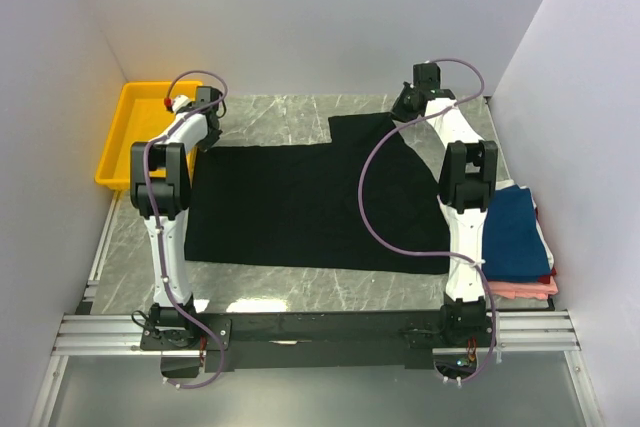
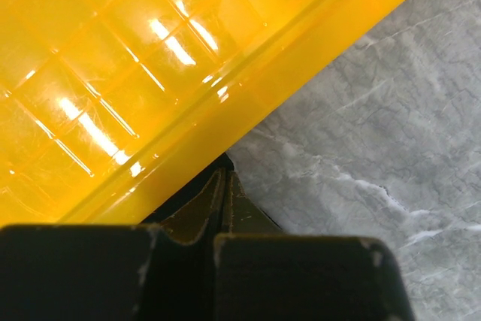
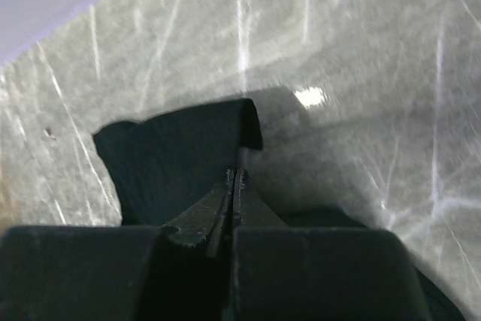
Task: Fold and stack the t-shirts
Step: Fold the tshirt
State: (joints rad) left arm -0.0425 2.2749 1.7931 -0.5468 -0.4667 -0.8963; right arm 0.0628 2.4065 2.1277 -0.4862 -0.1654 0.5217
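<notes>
**Both tools pinched shut at the far edge of the shirt**

My right tool [image 3: 237, 176] is fully closed at the far right corner of the black t-shirt [image 1: 300, 207]. In my right wrist view the cloth gathers around the tips, with a curled edge standing up just beyond them, so I read it as a pinch on the fabric.

My left tool [image 2: 225, 174] is closed too, with no gap between its fingers. It sits at the far left, right beside the wall of the yellow tray [image 1: 125, 137]. Something dark lies under its tips, and I cannot tell whether that is cloth in its grip.

The black t-shirt lies spread flat across the middle of the marble surface [image 1: 280, 112], between my two arms. At the right edge of the surface, a folded navy blue t-shirt [image 1: 515, 232] tops a small stack, with a pink t-shirt [image 1: 520, 289] showing at the bottom.
</notes>
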